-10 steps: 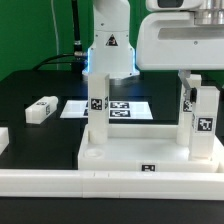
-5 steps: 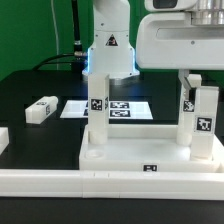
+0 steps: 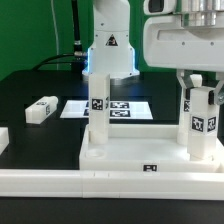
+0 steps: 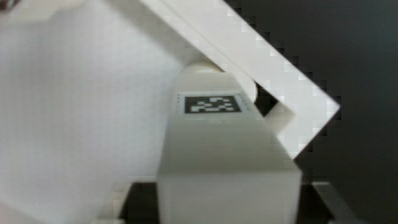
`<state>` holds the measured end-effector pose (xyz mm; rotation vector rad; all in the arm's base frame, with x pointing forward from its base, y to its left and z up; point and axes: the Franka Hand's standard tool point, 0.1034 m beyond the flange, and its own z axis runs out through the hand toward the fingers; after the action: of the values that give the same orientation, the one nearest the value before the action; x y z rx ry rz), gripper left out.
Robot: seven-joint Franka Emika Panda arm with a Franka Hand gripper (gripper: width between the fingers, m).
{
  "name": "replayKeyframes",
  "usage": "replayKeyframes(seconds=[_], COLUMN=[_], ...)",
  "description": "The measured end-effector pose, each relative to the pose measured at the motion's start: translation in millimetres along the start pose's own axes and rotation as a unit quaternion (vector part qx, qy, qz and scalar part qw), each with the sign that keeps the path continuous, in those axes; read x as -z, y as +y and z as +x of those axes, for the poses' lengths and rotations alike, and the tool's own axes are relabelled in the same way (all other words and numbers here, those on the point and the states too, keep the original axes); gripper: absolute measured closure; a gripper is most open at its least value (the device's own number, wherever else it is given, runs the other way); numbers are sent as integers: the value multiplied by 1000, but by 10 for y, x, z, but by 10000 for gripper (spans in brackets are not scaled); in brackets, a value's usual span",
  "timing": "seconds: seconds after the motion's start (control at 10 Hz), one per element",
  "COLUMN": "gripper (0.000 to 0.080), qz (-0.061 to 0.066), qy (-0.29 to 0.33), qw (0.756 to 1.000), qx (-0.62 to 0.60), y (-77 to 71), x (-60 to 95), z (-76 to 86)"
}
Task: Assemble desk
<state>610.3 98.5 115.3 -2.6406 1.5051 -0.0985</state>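
The desk's white tabletop [image 3: 118, 164] lies rim up at the front of the exterior view. One leg [image 3: 97, 112] stands upright in its corner on the exterior view's left. A second leg [image 3: 200, 125] stands upright in the corner on the exterior view's right, and my gripper [image 3: 199, 85] is shut on its upper part from above. In the wrist view that leg [image 4: 217, 140] fills the space between my gripper [image 4: 228, 205] fingers, its tag facing the camera, with the tabletop [image 4: 71, 100] and its rim below. A third leg [image 3: 41, 108] lies loose on the black table.
The marker board [image 3: 125, 108] lies flat behind the tabletop. The arm's base [image 3: 108, 55] stands beyond it. A long white rail [image 3: 100, 186] runs along the front edge. Another white piece [image 3: 3, 140] shows at the exterior view's left edge.
My wrist has turned about the upright right-hand leg while still gripping it. The leg's tagged face has swung slightly toward the exterior view's left. Nothing else has moved.
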Motion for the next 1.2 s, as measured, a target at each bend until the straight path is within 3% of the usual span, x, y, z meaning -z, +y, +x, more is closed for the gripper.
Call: replayKeyframes(seconds=[0.4, 0.6, 0.9, 1.2], gripper=[509, 509, 189, 152], qz=[-2, -2, -4, 5], qy=[-2, -2, -2, 7], qw=[989, 988, 995, 1000], qx=[-146, -152, -103, 25], y=[-2, -2, -17, -33], x=[-4, -9, -10, -30], z=[-25, -28, -49, -33])
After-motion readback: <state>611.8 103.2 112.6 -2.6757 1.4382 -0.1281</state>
